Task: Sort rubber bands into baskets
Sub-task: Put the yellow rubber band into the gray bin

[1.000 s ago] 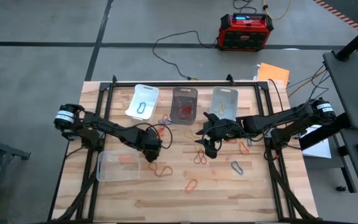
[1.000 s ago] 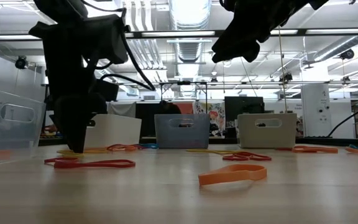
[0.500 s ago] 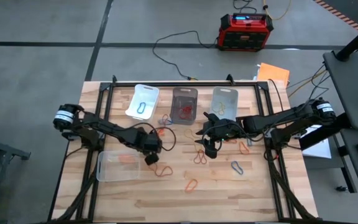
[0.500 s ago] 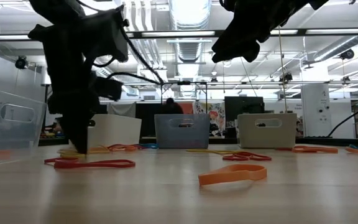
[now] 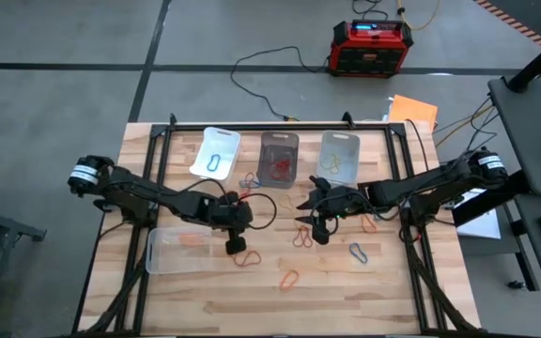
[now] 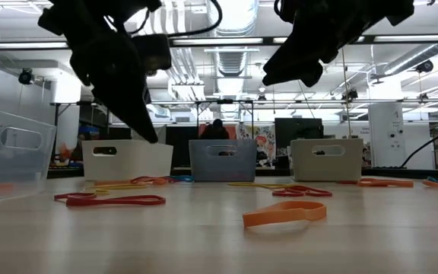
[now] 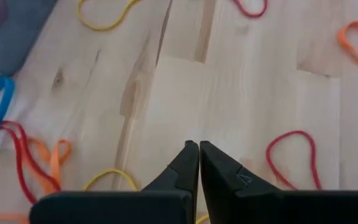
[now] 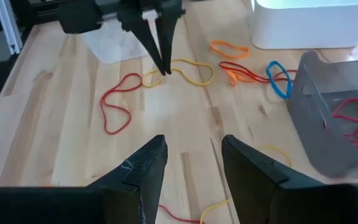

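**A:** What differs at the left gripper from one second earlier?

**B:** Its fingers were apart with the tips down at the table; now they are pressed together and raised off the wood in the low view. In the right wrist view the closed tips overlap a yellow rubber band lying on the table below them. The left wrist view shows the jaws closed, with a yellow loop partly hidden below them.

**A:** And the right gripper?

**B:** Little change. It hangs above the table centre, fingers spread, nothing between them.

**A:** Location of the bands?

**B:** Loose bands lie scattered across the table centre: a red band just beside the left gripper, an orange band nearer the front edge. The white basket holds a blue band, the smoky basket holds red ones. One clear basket stands beside the smoky one; the other clear basket sits front-left.
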Robot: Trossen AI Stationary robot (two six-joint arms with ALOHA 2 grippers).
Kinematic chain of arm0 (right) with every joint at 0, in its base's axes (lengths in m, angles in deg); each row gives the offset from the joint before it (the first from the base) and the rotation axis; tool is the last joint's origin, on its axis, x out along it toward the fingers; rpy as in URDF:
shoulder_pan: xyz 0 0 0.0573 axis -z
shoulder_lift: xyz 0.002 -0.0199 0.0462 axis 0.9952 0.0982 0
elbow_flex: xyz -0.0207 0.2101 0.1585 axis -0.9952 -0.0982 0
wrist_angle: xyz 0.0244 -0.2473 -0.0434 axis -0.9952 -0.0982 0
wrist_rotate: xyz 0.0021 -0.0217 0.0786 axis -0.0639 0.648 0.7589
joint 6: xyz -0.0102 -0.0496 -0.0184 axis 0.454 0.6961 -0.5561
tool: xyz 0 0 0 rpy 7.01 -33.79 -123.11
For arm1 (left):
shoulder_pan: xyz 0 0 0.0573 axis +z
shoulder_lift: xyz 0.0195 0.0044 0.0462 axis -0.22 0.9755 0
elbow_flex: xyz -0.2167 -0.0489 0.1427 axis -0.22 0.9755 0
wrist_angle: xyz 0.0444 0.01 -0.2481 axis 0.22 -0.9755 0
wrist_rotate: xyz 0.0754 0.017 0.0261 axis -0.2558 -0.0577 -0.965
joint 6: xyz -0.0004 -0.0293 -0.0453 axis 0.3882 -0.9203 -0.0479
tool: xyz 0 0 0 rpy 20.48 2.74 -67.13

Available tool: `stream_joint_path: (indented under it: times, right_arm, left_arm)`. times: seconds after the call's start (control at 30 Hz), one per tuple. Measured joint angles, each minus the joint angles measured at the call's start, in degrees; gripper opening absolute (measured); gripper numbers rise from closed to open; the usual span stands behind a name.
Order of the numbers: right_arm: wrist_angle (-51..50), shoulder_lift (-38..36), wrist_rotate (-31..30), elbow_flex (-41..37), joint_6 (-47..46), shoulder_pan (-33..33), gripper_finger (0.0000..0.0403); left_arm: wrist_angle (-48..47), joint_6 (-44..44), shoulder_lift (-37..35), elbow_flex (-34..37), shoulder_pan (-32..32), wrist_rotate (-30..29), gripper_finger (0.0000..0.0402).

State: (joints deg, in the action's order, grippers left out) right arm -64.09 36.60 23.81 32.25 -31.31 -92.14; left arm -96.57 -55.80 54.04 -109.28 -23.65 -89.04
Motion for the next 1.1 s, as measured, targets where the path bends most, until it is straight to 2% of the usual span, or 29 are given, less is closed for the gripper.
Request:
stream_joint_path:
  times: [0.07,0.3,0.63,0.83,0.97,1.1]
  right_arm:
    - [0.48,0.0,0.0,-0.61,-1.06,0.0,0.0153]
    - [0.58,0.0,-0.02,-0.76,-1.6,0.0,0.0153]
    - [1.43,0.0,-0.02,-0.76,-0.87,0.0,0.0155]
    - [1.87,0.0,-0.02,-0.76,-0.74,0.0,0.016]
    - [1.85,0.0,-0.02,-0.76,-0.72,0.02,0.0157]
    - [1.82,0.0,-0.02,-0.76,-0.72,0.02,0.0159]
  left_arm:
    - [-0.5,-1.29,-0.34,0.0,-0.02,-0.52,0.0]
    - [-5.74,-17.07,2.2,0.01,1.01,-3.47,0.0008]
    - [-7.15,-20.93,8.71,0.02,1.5,-3.43,0.0083]
    - [-7.88,-20.92,9.55,0.01,1.92,-3.52,0.0109]
    - [-7.77,-19.95,10.3,-0.13,1.97,-3.39,0.0097]
    - [-6.98,-18.74,11.9,-0.26,1.96,-1.82,0.0029]
